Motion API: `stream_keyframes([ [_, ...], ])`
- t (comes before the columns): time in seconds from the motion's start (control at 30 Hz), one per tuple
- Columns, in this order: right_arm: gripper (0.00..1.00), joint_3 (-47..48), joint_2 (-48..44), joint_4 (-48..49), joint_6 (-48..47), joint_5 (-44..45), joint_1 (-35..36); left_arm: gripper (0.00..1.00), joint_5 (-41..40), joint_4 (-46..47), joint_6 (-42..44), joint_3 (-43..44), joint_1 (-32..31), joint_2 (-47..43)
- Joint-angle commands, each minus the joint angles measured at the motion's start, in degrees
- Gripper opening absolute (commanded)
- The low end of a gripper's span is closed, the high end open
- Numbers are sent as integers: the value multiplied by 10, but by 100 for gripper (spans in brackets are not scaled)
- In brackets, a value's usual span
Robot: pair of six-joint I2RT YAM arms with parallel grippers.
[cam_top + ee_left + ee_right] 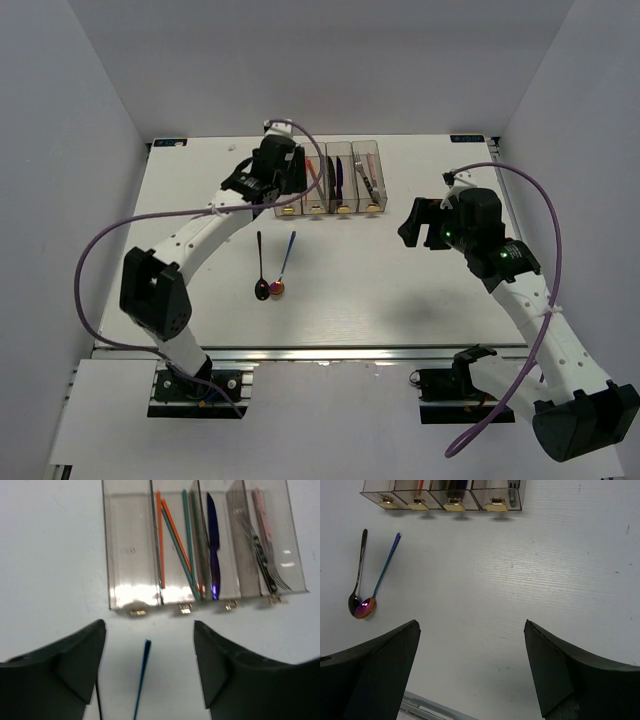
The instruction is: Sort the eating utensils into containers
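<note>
The white counter (400, 290) carries a row of four joined translucent grey-tan rectangular bins (131, 587) near the middle of its far edge, each with a small yellow tab at its near end. Counting from the left, the second bin holds slim orange-red chopsticks (161, 540) crossed with teal ones (187, 525). The third holds a dark blue-purple knife (213, 545). The fourth holds a dark grey fork (265, 570) and a pinkish-handled utensil (261, 510).

The left claw (150, 630) hangs just in front of the bins' near ends, fingers spread wide and gripping nothing. The right claw (470, 630) hovers toward the right edge, also wide apart and empty.

A thin black spoon (359, 575) and a thin iridescent blue spoon (386, 565) lie left of the counter's centre. Their bowls are close together toward the near edge and their handles splay toward the bins.
</note>
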Motion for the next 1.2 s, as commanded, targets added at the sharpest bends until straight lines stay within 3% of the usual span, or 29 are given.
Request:
stream_keyframes([
  [0.0,89,-2,-18,17,-3,-10,2,73,123,-56,-13,-82,-2,-19],
  [0.13,89,-3,-25,14,-1,-19,3,71,118,-73,-21,-155,-2,-20],
  [0.57,89,-12,-30,13,5,-33,3,64,153,-95,-63,-250,-16,-8],
  [0.97,89,-18,-36,22,7,-38,3,37,139,-79,-80,-304,-37,38],
  [1.17,89,-18,-37,22,6,-38,4,36,117,-74,-83,-302,-37,71],
])
